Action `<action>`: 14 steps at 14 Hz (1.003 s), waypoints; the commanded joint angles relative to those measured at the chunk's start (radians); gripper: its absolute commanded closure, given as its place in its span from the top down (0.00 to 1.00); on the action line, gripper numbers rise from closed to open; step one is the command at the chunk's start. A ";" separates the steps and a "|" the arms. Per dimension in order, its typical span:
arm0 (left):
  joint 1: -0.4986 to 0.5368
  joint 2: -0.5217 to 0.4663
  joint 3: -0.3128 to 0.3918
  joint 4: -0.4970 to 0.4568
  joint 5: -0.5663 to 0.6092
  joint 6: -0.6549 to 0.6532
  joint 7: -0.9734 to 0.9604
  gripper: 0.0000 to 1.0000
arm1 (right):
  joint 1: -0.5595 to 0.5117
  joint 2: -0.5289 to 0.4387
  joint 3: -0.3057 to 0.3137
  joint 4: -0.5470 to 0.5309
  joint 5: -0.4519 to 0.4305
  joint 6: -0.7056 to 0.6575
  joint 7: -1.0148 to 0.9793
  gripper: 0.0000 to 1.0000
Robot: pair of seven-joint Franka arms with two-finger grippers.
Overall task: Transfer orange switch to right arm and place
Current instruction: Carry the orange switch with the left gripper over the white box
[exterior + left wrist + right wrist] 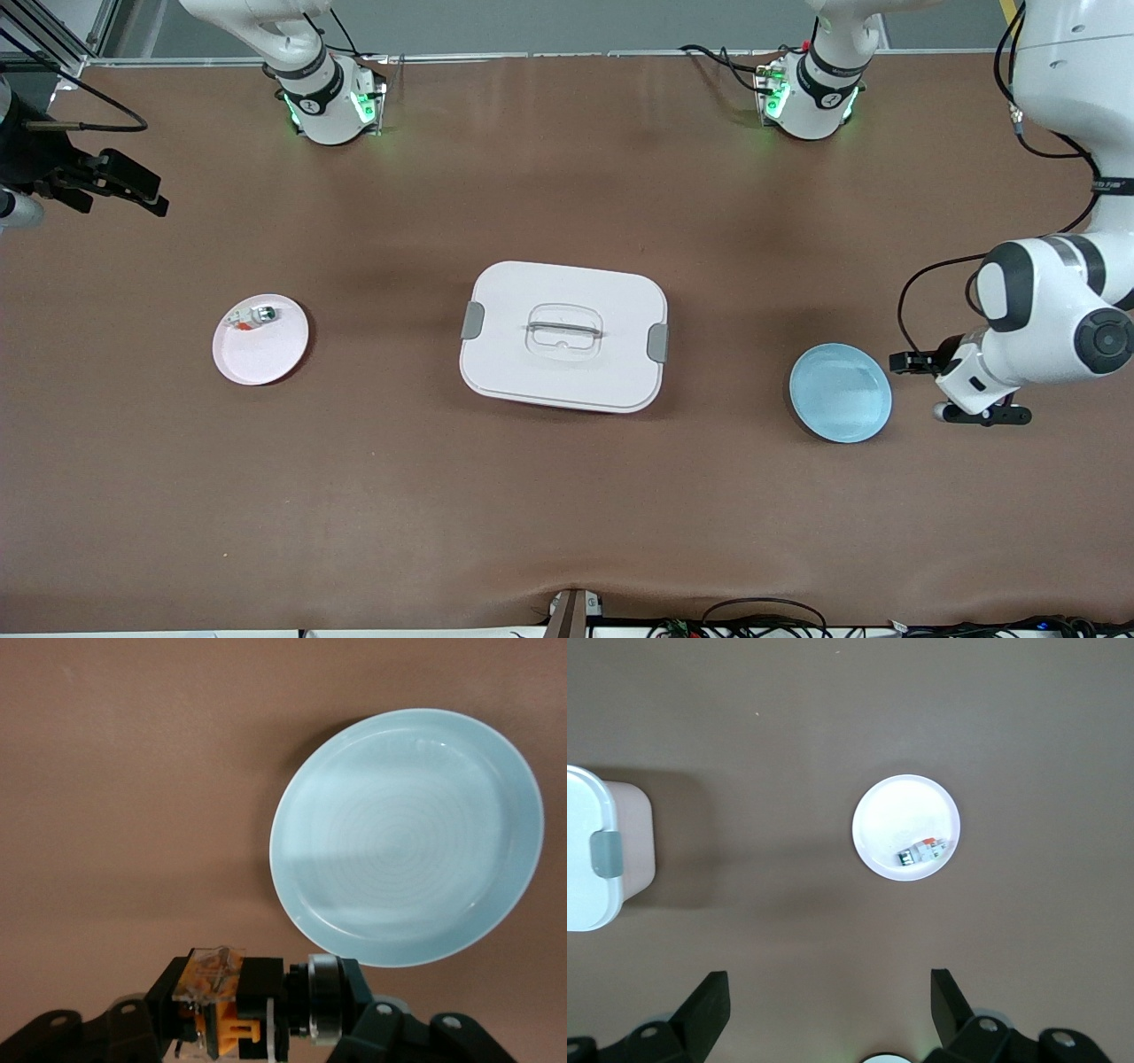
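My left gripper [257,1008] is shut on the orange switch [232,1014], a stubby black part with orange pieces, a clear cap and a silver ring. In the front view the left gripper [979,414] hangs low over the table beside a light blue plate [840,392], toward the left arm's end. The blue plate [407,837] holds nothing. My right gripper [828,992] is open and holds nothing. It hangs high at the right arm's end of the table [133,190].
A pink plate [266,354] near the right arm's end holds a small whitish-silver part with an orange spot [257,315]; both show in the right wrist view [890,819] [926,851]. A white lidded box with a handle [563,335] stands mid-table.
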 commanded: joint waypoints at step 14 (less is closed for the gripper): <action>-0.001 -0.149 -0.300 0.296 -0.084 -0.473 -0.484 0.00 | 0.002 -0.025 0.005 -0.008 -0.013 0.030 -0.030 1.00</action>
